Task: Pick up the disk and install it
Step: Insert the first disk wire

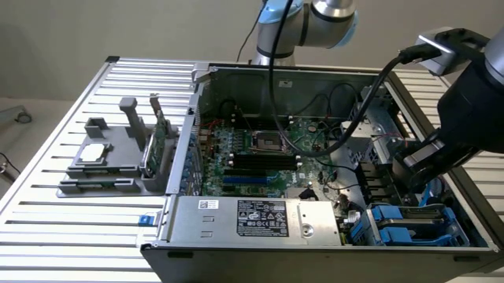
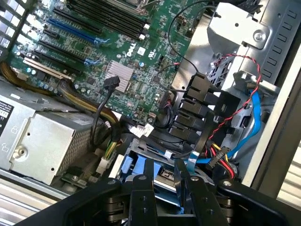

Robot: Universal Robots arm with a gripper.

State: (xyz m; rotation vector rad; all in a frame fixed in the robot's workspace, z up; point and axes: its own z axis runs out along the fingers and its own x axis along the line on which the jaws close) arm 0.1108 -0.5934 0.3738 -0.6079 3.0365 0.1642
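Disk [image 1: 393, 227] and its blue frame lie low in the drive bay at the front corner of the open computer case [image 1: 236, 259], on the exterior view's right. In the wrist view the disk [image 2: 129, 172] shows as blue plastic with a dark part in the middle, directly beneath the gripper [image 2: 163, 165]. The gripper sits right at the disk, but I cannot tell whether it is spread or pinching it.

The arm [image 1: 473, 106] reaches down into that corner of the case from the exterior view's right. A thick black cable [image 1: 370, 100] runs from its wrist across the case.

Just beside the disk are a stack of black plugs [image 2: 197, 103], a blue cable [image 2: 254, 117] and a twisted red and black wire [image 2: 235, 94]. The grey metal power supply [image 1: 252, 218] with its white label fills the front of the case next to the drive bay. In the wrist view the power supply [image 2: 42, 141] has a bundle of wires leaving it near the disk.

Behind the power supply lies the green motherboard [image 1: 260, 147], with dark memory slots and a small silver heat sink [image 2: 117, 73].

The case stands on a slatted metal table [image 1: 79, 236]. Right beside the case, on the exterior view's left, a grey holder [image 1: 110, 171] carries a small silver chip [image 1: 91, 153] and a thin green card [image 1: 160, 138] standing upright.
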